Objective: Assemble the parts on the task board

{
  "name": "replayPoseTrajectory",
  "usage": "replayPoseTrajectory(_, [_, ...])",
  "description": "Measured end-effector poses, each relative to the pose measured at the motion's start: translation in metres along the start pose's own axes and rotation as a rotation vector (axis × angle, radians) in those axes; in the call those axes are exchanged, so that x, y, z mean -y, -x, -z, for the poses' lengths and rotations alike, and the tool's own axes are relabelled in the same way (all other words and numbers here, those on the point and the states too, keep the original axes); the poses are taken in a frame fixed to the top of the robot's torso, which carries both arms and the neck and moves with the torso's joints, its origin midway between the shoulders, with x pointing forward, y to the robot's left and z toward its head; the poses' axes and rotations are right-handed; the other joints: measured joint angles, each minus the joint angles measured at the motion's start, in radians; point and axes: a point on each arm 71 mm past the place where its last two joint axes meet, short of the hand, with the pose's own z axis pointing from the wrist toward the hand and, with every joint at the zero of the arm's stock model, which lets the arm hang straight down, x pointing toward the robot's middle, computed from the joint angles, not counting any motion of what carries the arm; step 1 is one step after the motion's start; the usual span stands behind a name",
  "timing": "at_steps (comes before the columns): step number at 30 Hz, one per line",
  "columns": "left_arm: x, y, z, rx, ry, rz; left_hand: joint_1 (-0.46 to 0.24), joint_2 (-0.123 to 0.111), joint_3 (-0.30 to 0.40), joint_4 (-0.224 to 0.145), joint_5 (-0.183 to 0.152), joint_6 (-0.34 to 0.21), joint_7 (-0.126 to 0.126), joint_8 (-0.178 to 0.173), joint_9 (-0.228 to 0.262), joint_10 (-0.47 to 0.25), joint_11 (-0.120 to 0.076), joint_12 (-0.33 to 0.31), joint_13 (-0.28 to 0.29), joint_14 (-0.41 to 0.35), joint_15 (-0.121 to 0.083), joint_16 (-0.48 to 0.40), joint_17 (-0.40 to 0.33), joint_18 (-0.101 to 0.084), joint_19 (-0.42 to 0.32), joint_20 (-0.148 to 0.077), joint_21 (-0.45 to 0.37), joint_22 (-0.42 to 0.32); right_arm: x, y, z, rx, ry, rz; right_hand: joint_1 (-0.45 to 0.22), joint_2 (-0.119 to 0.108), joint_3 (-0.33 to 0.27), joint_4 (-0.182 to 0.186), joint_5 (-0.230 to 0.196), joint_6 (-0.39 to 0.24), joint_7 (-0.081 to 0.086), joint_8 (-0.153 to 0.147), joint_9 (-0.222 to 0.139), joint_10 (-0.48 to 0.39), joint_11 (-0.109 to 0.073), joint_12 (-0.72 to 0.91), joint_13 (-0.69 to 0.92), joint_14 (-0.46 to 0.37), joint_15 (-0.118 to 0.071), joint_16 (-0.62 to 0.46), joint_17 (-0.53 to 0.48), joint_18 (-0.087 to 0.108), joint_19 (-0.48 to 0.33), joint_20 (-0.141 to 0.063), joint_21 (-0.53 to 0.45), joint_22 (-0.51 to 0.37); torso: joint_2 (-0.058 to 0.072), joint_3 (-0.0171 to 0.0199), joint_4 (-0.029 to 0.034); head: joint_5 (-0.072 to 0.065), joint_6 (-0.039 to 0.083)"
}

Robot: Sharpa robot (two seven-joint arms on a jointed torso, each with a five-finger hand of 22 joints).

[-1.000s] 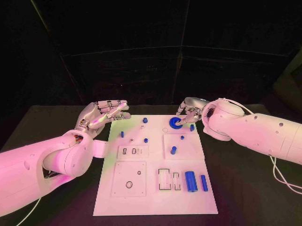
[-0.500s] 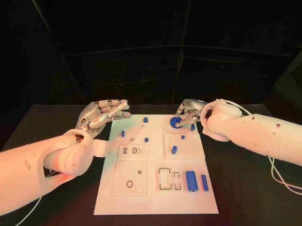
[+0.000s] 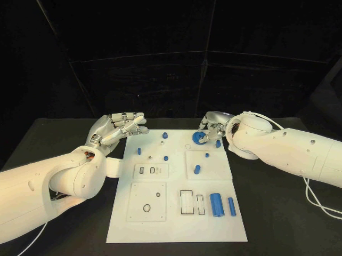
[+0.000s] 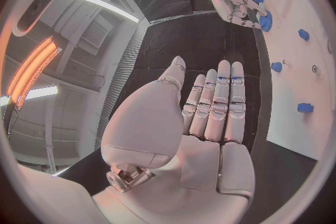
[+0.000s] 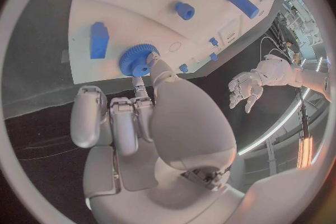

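Roughly ten blue parts (image 3: 216, 204) on one task board (image 3: 217, 229); left hand (image 3: 119, 129) empty, fingers spread; right hand (image 3: 212, 126) pinching gear (image 3: 200, 138).

Robot lab: black-draped test table (image 3: 278, 213)

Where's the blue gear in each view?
Head view: blue gear at the task board's far edge, under the right robot hand.
Left wrist view: gear beside that hand.
Right wrist view: gear at the fingertips.
Shared landmark: the right robot hand.
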Motion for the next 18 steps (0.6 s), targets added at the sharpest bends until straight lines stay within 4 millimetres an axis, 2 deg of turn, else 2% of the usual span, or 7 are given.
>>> replayPoseTrajectory(4, [0.0,0.0,0.0,0.0,0.0,0.0,0.0,0.0,0.0,0.0,0.0,0.0,0.0,0.0,0.0,0.0,0.0,0.0,0.0,0.0,0.0,0.0,0.0,0.0,0.0,0.0,0.0,0.0,-0.002,0.0,0.001,0.013,0.007,0.009,0.012,0.012,0.039,-0.017,-0.005,0.006,0.004,0.0,-0.005,0.0,-0.007,0.005,0.0,0.0,0.0,0.003,0.0,0.0,0.004,-0.003,0.006,0.01,0.0,-0.0001,0.0002,0.0,-0.001])
replayPoseTrajectory(9, [0.0,0.0,0.0,0.001,0.0,0.0,0.005,0.005,0.0,0.0,0.0,0.004,-0.004,0.0,0.0,0.0,0.0,0.0,0.0,0.0,0.0,0.0,0.0,0.0,0.0,0.0,-0.004,-0.001,-0.005,-0.001,0.003,0.032,0.022,0.013,0.022,0.011,0.073,-0.027,0.005,0.006,0.004,0.0,-0.006,0.0,-0.014,0.014,0.0,0.0,-0.008,0.004,0.0,-0.001,0.011,-0.011,0.015,0.026,0.0,0.0,0.0004,0.0,-0.001])
replayPoseTrajectory(11, [0.0,0.001,0.0,0.001,0.001,-0.001,0.005,0.005,0.0,0.0,0.0,0.004,-0.004,0.0,0.0,0.0,0.0,0.0,0.0,0.0,0.0,0.0,0.0,0.0,0.0,0.0,-0.004,-0.001,-0.009,-0.002,0.005,0.042,0.034,0.014,0.02,0.013,0.08,-0.028,0.01,0.007,0.004,0.0,-0.006,0.0,-0.014,0.014,0.0,0.0,-0.008,0.004,0.0,-0.016,0.014,-0.007,0.018,0.032,0.0,0.0,0.0003,0.001,0.0])
replayPoseTrajectory(18, [0.0,0.001,0.001,0.001,0.001,-0.001,0.005,0.005,0.0,0.0,0.0,0.004,-0.004,0.0,0.0,0.0,0.0,0.0,0.0,0.0,0.0,0.0,0.0,0.0,0.0,0.0,-0.004,-0.001,-0.033,-0.001,0.016,0.093,0.112,0.008,-0.015,0.012,0.106,-0.04,0.001,0.007,0.004,0.0,-0.006,0.001,-0.02,0.019,0.0,0.0,-0.015,0.004,0.0,-0.016,0.02,-0.013,0.023,0.046,-0.001,-0.0012,0.0003,0.001,0.002])
